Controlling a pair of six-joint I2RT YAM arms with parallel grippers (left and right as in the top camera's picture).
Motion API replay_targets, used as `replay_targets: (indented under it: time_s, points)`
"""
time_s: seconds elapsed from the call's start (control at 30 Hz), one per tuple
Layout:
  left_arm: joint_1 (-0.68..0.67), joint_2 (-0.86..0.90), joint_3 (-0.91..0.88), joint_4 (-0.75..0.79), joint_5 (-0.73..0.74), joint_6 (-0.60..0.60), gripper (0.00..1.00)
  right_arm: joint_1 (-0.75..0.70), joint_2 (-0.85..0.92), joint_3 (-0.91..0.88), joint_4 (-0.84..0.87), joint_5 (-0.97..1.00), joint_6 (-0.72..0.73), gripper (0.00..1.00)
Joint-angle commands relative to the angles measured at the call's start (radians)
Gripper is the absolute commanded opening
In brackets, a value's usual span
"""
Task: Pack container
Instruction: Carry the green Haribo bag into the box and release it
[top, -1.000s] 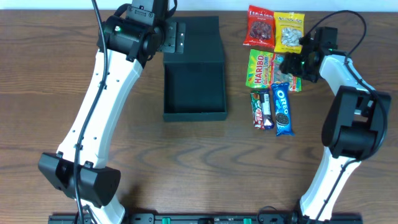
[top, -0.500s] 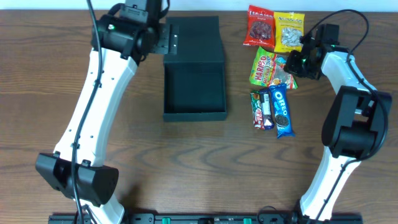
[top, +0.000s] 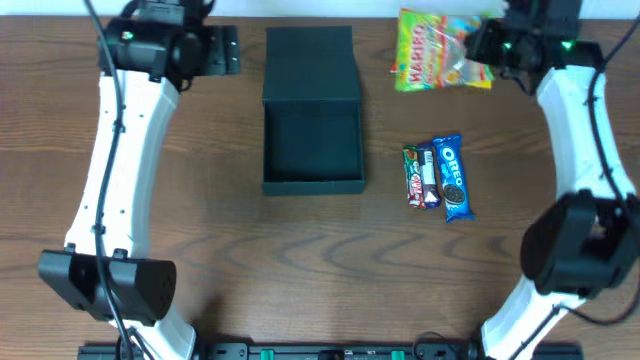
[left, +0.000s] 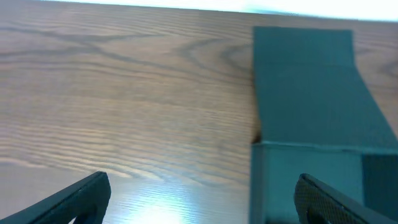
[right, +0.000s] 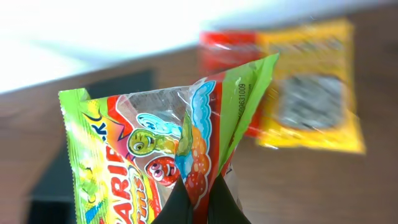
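Container: dark box, flap lid open, upper centre of the overhead frame. Right gripper: I see it clamped on a Haribo bag, top right. Left gripper: jaws wide, gripping nothing, left of the lid. Oreo pack and chocolate bar: touching, right of the container.

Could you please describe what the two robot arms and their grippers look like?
The left arm and right arm have glossy white tubular links joined by bulky black joints, with thin black cables running alongside. Small green lights glow near each wrist. The left gripper and right gripper have matte black fingers.
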Motion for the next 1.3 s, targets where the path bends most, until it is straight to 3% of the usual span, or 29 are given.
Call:
replay_targets:
  time_s: [0.0, 0.27, 0.5, 0.63, 0.9, 0.93, 1.03, 1.13, 1.27]
  points:
    - [0.049, -0.034, -0.002, -0.003, 0.001, 0.018, 0.95, 0.106, -0.021, 0.012, -0.003, -0.098, -0.007, 0.02]
    - [0.096, -0.034, -0.002, -0.003, 0.001, 0.018, 0.95, 0.322, 0.02, 0.011, -0.068, -0.129, 0.004, 0.01]
    - [0.096, -0.034, -0.002, -0.008, 0.001, 0.017, 0.95, 0.456, 0.102, 0.011, -0.113, -0.081, 0.197, 0.01]
    - [0.096, -0.034, -0.002, -0.014, 0.001, 0.017, 0.95, 0.505, 0.13, 0.011, -0.168, 0.036, 0.291, 0.02]
    - [0.096, -0.034, -0.002, -0.021, 0.002, 0.017, 0.95, 0.537, 0.131, 0.011, -0.255, 0.108, 0.312, 0.01]
    - [0.096, -0.034, -0.002, -0.021, 0.002, 0.017, 0.95, 0.537, 0.131, 0.011, -0.264, 0.107, 0.312, 0.04]
    - [0.096, -0.034, -0.002, -0.021, 0.002, 0.017, 0.95, 0.534, 0.131, 0.011, -0.262, 0.108, 0.311, 0.65]
    - [0.096, -0.034, -0.002, -0.023, 0.002, 0.017, 0.95, 0.518, 0.126, 0.023, -0.257, 0.107, 0.311, 0.74]
    - [0.096, -0.034, -0.002, -0.027, 0.002, 0.017, 0.95, 0.492, 0.097, 0.062, -0.27, 0.107, 0.267, 0.69]
